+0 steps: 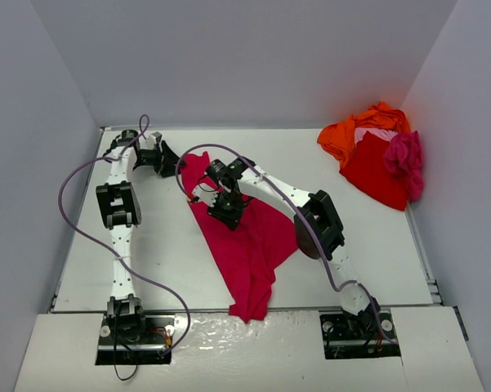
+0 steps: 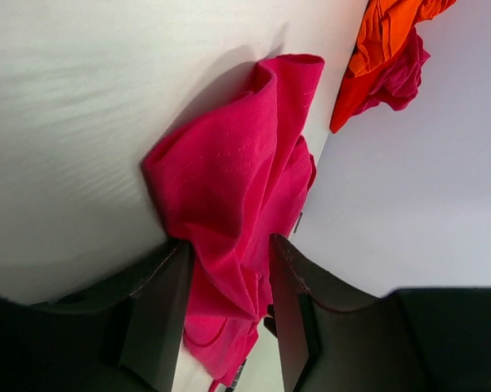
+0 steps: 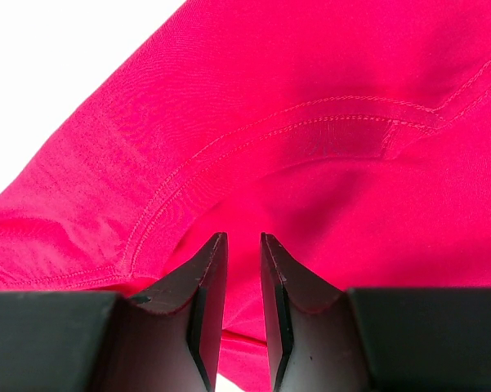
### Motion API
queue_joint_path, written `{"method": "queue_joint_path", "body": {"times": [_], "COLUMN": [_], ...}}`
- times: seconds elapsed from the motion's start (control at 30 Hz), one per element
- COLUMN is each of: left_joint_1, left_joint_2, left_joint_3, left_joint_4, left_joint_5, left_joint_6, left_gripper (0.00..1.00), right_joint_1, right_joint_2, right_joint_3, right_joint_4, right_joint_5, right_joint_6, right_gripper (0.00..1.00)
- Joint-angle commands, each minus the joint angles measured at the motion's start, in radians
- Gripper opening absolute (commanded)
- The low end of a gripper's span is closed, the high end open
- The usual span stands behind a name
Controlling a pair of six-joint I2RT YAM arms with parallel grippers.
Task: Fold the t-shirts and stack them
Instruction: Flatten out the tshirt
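From above, the left arm runs straight up the left side of the frame and bends right at the top. The left gripper sits at the upper corner of the crimson shirt. The right arm leans from lower right toward the centre, and the right gripper points down onto the shirt's upper half. The shirt stretches diagonally from upper left to the bottom centre, and its lower tip reaches the table's near edge. Bare tabletop lies left of the shirt and between it and the pile at upper right: orange shirt, red shirt, magenta shirt, close against the right wall.

In the left wrist view, the left gripper has its jaws open around a bunched fold of the crimson shirt. The pile shows in the upper right corner, well apart.

In the right wrist view, the right gripper has its jaws almost together, over the crimson shirt just below the curved collar seam. Cloth fills nearly the whole frame.
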Motion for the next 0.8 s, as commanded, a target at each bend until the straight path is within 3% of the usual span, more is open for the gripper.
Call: {"method": "queue_joint_path", "body": {"times": [0.0,0.27,0.77], "left_joint_1": [-0.046,-0.04,0.023], "left_joint_2": [0.066,0.09,0.092], "left_joint_3": [-0.009,0.013,0.047], "left_joint_4": [0.12,0.183,0.142], "left_joint_5": [-0.247,-0.313,-0.408], "left_joint_6": [-0.029,-0.067,-0.007], "left_gripper": [0.39,0.39,0.38], "right_joint_1": [0.002,0.002,0.003], "right_joint_2": [-0.025,-0.017,0.01], "right_joint_3": [0.043,0.048,0.073], "right_joint_4": [-0.045,-0.046,-0.057], "right_joint_5": [-0.016,-0.021,-0.027], "right_joint_6": [0.001,0.001,0.003], "right_gripper": [0.21,0.21,0.21]}}
